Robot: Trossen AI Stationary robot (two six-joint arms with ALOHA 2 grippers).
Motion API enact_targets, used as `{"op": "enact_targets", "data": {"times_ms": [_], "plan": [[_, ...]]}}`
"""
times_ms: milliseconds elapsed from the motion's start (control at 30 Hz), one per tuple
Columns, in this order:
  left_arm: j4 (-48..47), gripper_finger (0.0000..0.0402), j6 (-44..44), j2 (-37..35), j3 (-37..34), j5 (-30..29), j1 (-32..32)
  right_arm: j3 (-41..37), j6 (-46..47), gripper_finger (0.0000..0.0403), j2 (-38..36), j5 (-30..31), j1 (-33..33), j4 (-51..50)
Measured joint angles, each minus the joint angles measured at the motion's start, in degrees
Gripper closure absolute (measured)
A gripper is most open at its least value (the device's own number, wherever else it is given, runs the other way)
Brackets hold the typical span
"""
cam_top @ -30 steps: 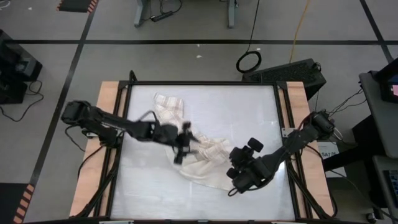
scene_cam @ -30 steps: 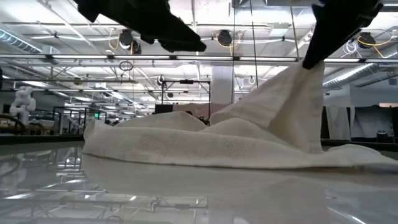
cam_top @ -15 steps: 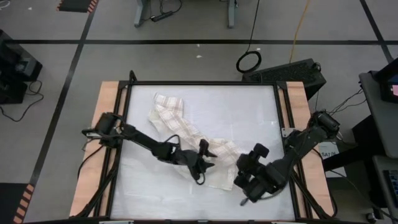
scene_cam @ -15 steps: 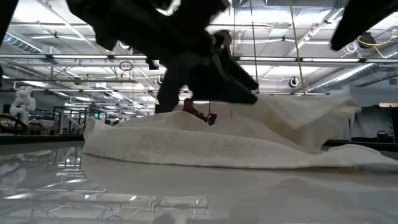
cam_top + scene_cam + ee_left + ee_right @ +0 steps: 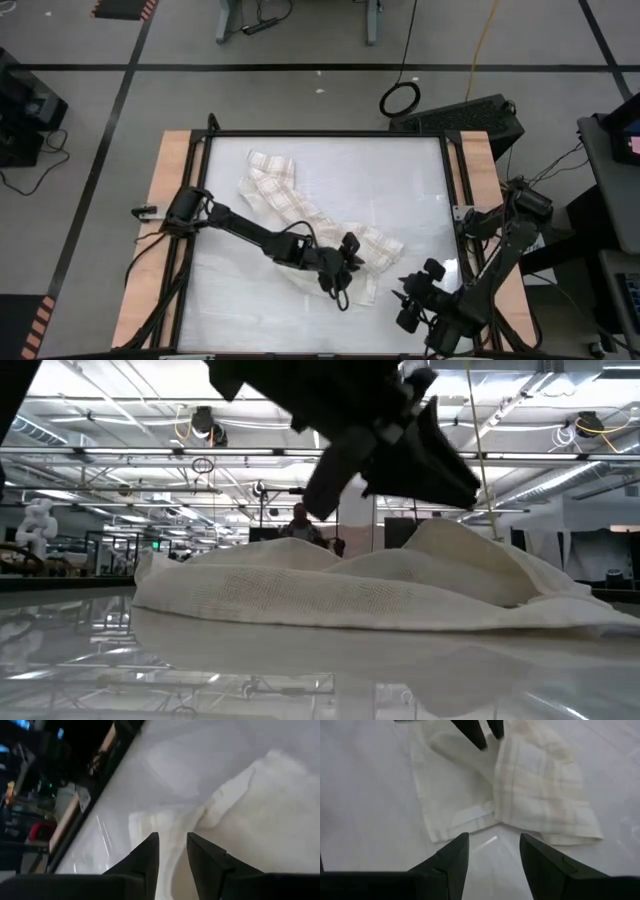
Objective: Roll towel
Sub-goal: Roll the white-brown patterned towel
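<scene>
Currently, left pincer [image 5: 343, 280]: low over the towel's near end, fingers a narrow gap apart in its wrist view; whether any cloth is pinched between them cannot be told.
Right pincer [image 5: 408, 305]: off the cloth, near the counter's front right corner, jaws apart and empty, facing the towel's near edge.
Towel [image 5: 300, 220]: crumpled in a diagonal band across the counter [image 5: 400, 190], from back left toward front centre; plaid side up at the far end, plain underside showing nearer.
Shape: rumpled and humped in the low view, not flat, no roll begun by the look of it.
Handling: thin, light and limp; likely to slide on the glossy top and sag when lifted.
Where to hold: probably the two near corners, or a hemmed edge, to spread it first.
</scene>
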Motion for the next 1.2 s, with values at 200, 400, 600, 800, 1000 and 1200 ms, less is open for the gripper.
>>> {"op": "enact_targets", "data": {"times_ms": [200,400,600,800,1000,1200], "plan": [[-1.3,0.0274,2.1,0.6,0.4,2.0,0.8,-6.7,-3.9,0.0236,0.0,3.4,0.3,12.2],[-1.3,0.0269,3.9,4.4,0.3,-1.3,2.6,-9.4,-7.3,0.0236,0.0,3.3,0.3,19.3],[3.3,0.0300,4.0,5.2,0.4,-2.6,2.7,-9.7,-8.8,0.0236,0.0,3.9,0.3,21.2],[4.1,0.0390,3.6,4.4,1.0,-4.9,2.0,-9.7,-8.9,0.0236,0.0,5.9,0.3,21.6],[-1.7,0.0396,3.5,-1.8,0.9,-11.2,0.9,-9.7,-10.8,0.0236,1.4,5.9,0.3,25.6],[-8.1,0.0396,-2.4,-8.5,1.0,-12.1,0.5,-9.7,-16.8,0.0240,6.9,6.0,-0.9,34.2]]}}
